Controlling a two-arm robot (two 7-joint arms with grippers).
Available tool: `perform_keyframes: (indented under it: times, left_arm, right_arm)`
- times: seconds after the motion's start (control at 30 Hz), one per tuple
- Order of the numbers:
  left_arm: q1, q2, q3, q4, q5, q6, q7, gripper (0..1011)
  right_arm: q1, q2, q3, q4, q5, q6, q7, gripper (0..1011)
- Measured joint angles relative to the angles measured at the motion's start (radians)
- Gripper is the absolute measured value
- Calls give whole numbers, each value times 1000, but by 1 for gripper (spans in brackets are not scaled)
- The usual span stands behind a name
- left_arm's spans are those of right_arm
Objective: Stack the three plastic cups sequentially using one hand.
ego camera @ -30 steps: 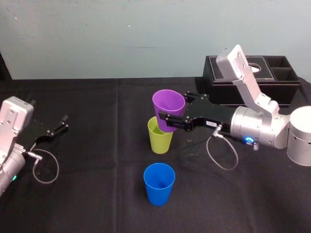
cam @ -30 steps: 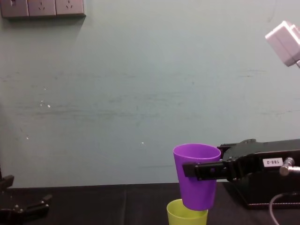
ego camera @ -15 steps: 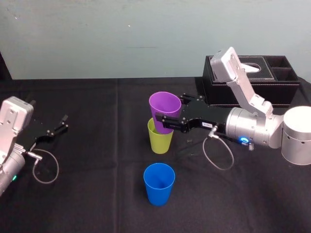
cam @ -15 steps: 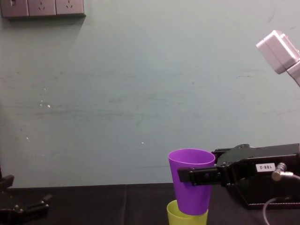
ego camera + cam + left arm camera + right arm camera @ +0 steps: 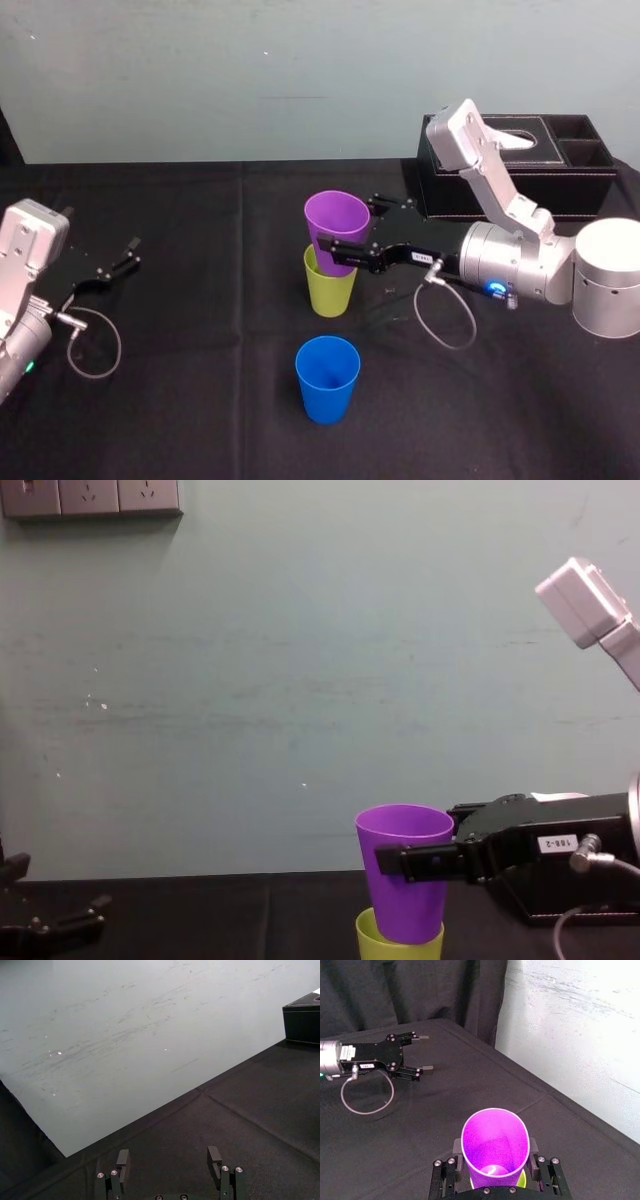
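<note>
Over the lime cup, right gripper, labelled 188-2, clamps the purple cup.

A pale blue-green wall, scuffed and streaked, rose behind the table, with a row of sockets at the chest view's upper left. Black cloth covered the table; a black box sat at the head view's upper right.

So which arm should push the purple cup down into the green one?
Right. The right hand grips the purple cup, its base inside the mouth of the green cup. The left hand stays open, far left above the table, away from both.
</note>
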Motion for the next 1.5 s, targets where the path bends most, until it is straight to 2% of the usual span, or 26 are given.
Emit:
perform_keyframes:
  times: [0.57, 1.07, 1.33, 1.5]
  left_arm:
    - [0, 0, 0, 0, 0, 0, 0, 1010]
    - [0, 0, 0, 0, 0, 0, 0, 1010]
    - [0, 0, 0, 0, 0, 0, 0, 1010]
    - [0, 0, 0, 0, 0, 0, 0, 1010]
  right_arm:
    - [11, -25, -2, 58, 2, -20, 15, 734]
    - [10, -27, -1, 61, 4, -23, 14, 739]
    - [10, -26, -1, 60, 4, -22, 14, 970]
    - [10, -26, -1, 60, 4, -22, 14, 1003]
